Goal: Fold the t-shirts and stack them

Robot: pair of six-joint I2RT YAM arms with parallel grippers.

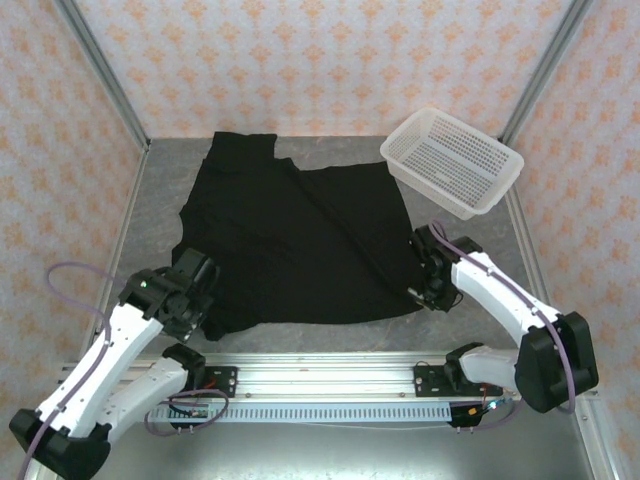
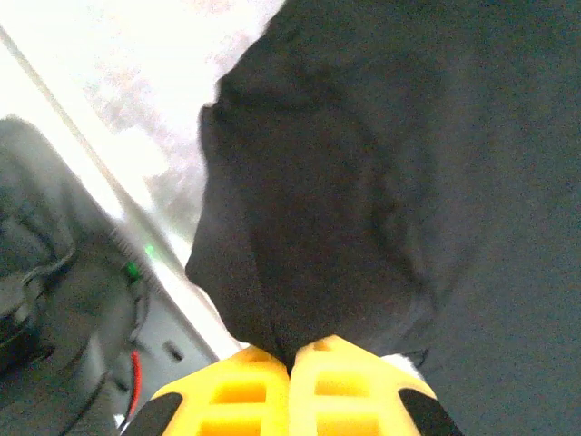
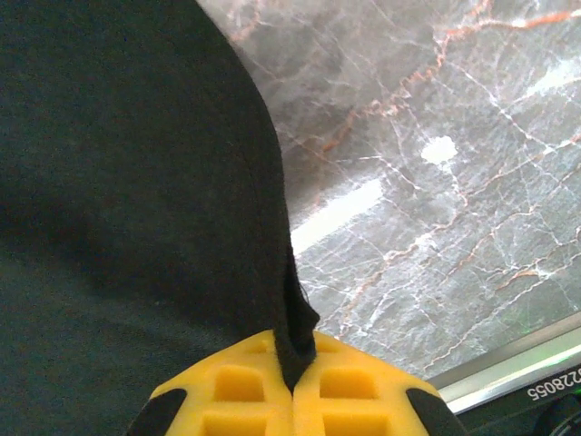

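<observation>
**Top external view.** The black cotton t-shirt [image 1: 300, 235] lies spread on the grey marbled tabletop [image 1: 165, 200], plain side up, with a diagonal crease running across it. A white perforated plastic basket [image 1: 452, 160] stands just beyond its far right corner. The left claw [image 1: 205, 305] sits at the garment's near left corner and the right claw [image 1: 425, 288] at its near right corner. Judged step: gripping the near hem to straighten it for a first fold. The next move calls for both arms to lower together and lay that hem down flat on the near side, then let go, keeping the cloth taut between them.

**Left wrist view.** The yellow fingers [image 2: 245, 391] of the left claw are closed, with a bunch of black fabric [image 2: 363, 182] pinched between their tips. The shirt spreads away above and to the right.

**Right wrist view.** The right claw [image 3: 295, 377] is likewise closed on the shirt's edge [image 3: 118, 182]. Cloth lies to the left and bare tabletop [image 3: 436, 182] to the right.
</observation>
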